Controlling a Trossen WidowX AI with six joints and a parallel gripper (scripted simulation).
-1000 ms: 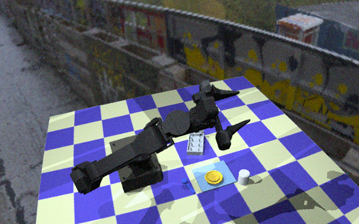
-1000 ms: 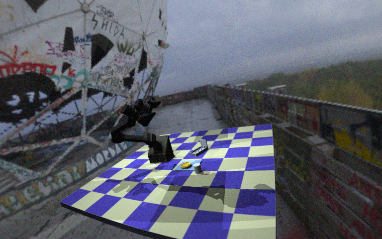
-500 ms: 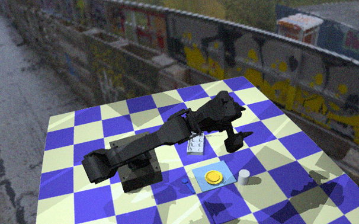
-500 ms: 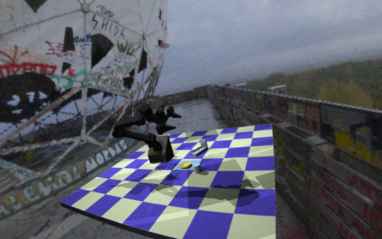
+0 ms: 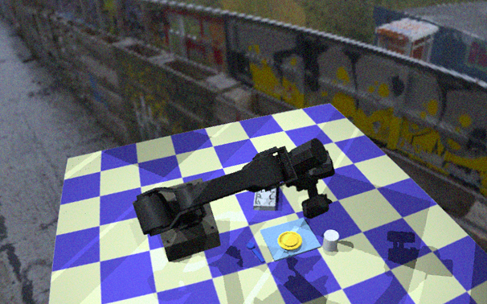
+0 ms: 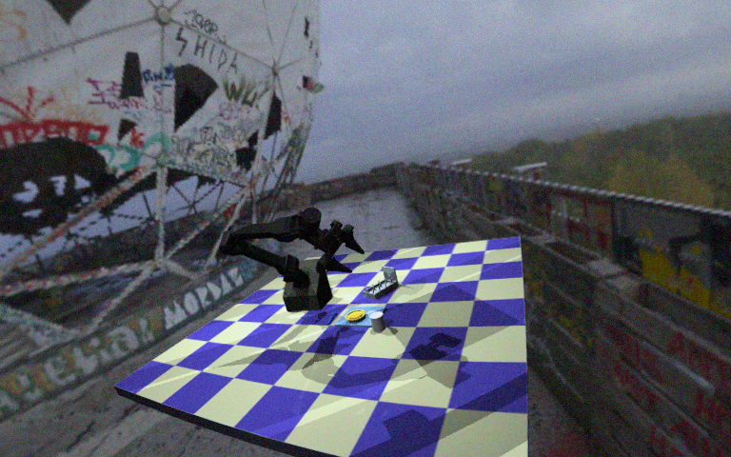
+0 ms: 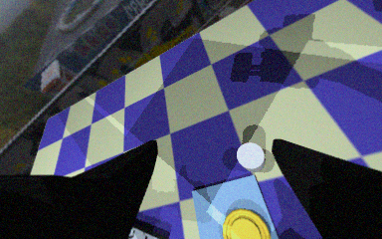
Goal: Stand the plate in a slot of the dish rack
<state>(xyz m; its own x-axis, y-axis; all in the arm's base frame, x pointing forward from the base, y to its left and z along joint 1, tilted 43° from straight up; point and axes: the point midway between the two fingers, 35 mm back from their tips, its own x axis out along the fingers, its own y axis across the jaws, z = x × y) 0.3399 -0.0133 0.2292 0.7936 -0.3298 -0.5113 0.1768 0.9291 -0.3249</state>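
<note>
- The yellow plate [image 5: 289, 239] is lying flat on a light blue mat [image 5: 310, 234] on the checkered tabletop [image 5: 366, 296]; it is sitting near the middle of the mat, not touched by the arm
- The dish rack [image 5: 265, 198] is standing just behind the mat, partly hidden under the arm in the top view; in the exterior view it is showing as a grey frame [image 6: 381, 284] with raised rails, and nothing is showing in its slots
- A white cylinder [image 5: 330, 239] is standing upright just beside the mat's right edge; in the wrist view it is appearing as a white disc [image 7: 250, 155] just past the mat's far corner
- A small blue utensil [image 5: 253, 249] is lying on the tabletop just beside the mat's left edge, between the mat and the arm's base [image 5: 188, 234]
- The arm is reaching out from its base over the rack; the jaws [image 5: 316, 205] are standing wide apart and gripping nothing, hanging in the air above the tabletop behind the mat
- In the wrist view the two dark fingers are framing the cylinder and the far end of the mat; the plate [image 7: 247, 226] is showing at the bottom edge, partly cut off
</note>
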